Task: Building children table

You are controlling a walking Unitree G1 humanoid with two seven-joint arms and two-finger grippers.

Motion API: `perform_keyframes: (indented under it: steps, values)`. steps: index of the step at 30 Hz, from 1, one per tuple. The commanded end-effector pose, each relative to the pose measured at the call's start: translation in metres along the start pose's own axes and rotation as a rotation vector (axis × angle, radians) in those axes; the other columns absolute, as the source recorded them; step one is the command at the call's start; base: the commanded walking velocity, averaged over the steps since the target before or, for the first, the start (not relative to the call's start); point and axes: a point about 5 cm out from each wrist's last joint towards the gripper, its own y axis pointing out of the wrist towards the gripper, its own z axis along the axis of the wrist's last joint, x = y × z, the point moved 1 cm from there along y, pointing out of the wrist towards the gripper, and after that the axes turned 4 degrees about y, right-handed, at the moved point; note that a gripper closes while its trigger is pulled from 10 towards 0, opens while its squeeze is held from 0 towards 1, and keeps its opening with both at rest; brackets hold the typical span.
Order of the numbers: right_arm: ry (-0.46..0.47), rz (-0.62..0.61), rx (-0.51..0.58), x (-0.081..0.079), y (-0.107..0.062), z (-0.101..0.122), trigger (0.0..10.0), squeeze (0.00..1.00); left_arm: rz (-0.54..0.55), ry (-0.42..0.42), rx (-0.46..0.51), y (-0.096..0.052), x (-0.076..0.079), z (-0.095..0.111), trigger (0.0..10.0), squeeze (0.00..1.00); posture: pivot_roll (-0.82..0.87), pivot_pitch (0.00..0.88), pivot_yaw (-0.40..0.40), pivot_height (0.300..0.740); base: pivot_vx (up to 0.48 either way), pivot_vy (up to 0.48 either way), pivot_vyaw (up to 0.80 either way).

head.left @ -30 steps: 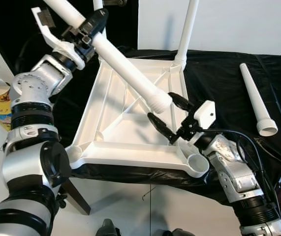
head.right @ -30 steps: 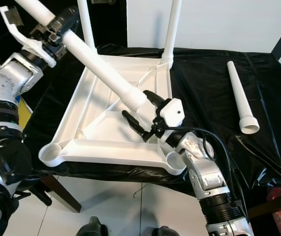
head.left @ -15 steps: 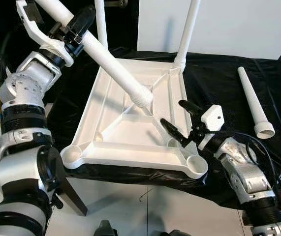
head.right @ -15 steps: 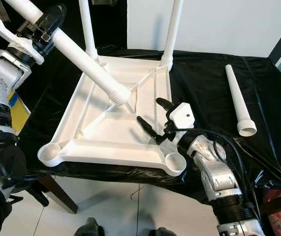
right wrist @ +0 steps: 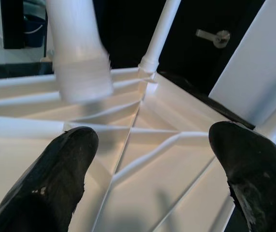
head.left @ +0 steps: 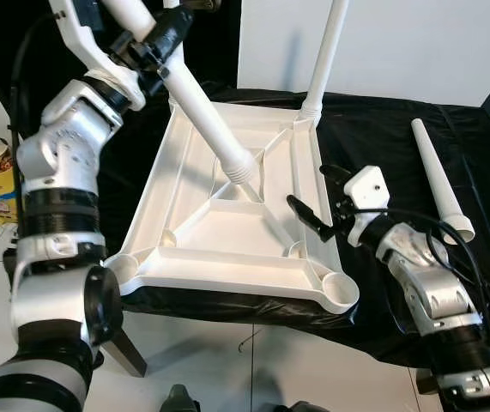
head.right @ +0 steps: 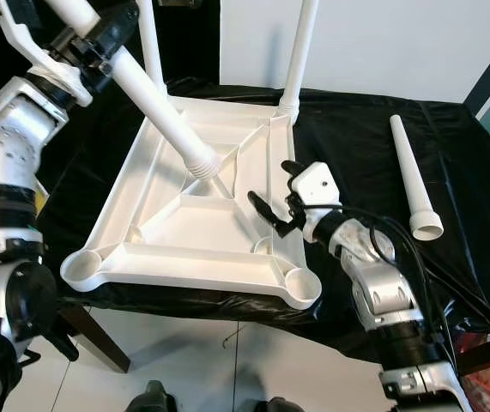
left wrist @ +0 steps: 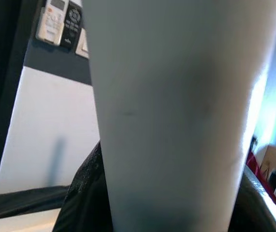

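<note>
Since the earlier frames, the right gripper (head.left: 315, 199) has withdrawn to the upturned tabletop's (head.left: 227, 232) right rim, fingers spread wide. The left gripper (head.left: 154, 45) clamps the leg, its flared end now over the centre ribs. A spare leg (head.left: 438, 176) lies on the black cloth (head.left: 382, 129).

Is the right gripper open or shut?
Open. The right gripper has its jaws spread above the tabletop, with nothing held between them.
</note>
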Motion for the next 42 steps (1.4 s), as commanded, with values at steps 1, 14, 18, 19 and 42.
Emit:
perform_keyframes:
  steps: [1,14,18,19,42]
  values:
    - [0.002,0.008,-0.009,0.000,0.001,0.001,10.0,0.00,-0.029,0.043,0.008,0.005,0.008,0.001,10.0,0.00,0.02,0.030,-0.095,0.740,0.000,0.000,0.00]
    - [0.020,0.091,0.075,-0.010,0.023,0.025,10.0,0.00,-0.144,0.133,-0.026,0.023,0.047,-0.017,10.0,0.00,0.02,0.035,-0.095,0.740,0.000,0.000,0.00]
    - [0.024,0.122,0.061,-0.016,0.029,0.022,10.0,0.00,-0.184,0.134,-0.019,0.029,0.062,-0.020,10.0,0.00,0.03,0.026,-0.097,0.740,0.000,0.000,0.00]
    - [0.027,0.131,0.054,-0.018,0.030,0.021,10.0,0.00,-0.200,0.137,-0.015,0.031,0.068,-0.021,10.0,0.00,0.04,0.023,-0.100,0.740,0.000,0.000,0.00]
    - [0.007,0.066,0.008,-0.019,0.053,0.009,10.0,0.00,-0.326,0.065,0.039,0.046,0.122,-0.024,10.0,0.00,0.05,0.030,-0.084,0.740,0.000,0.000,0.00]
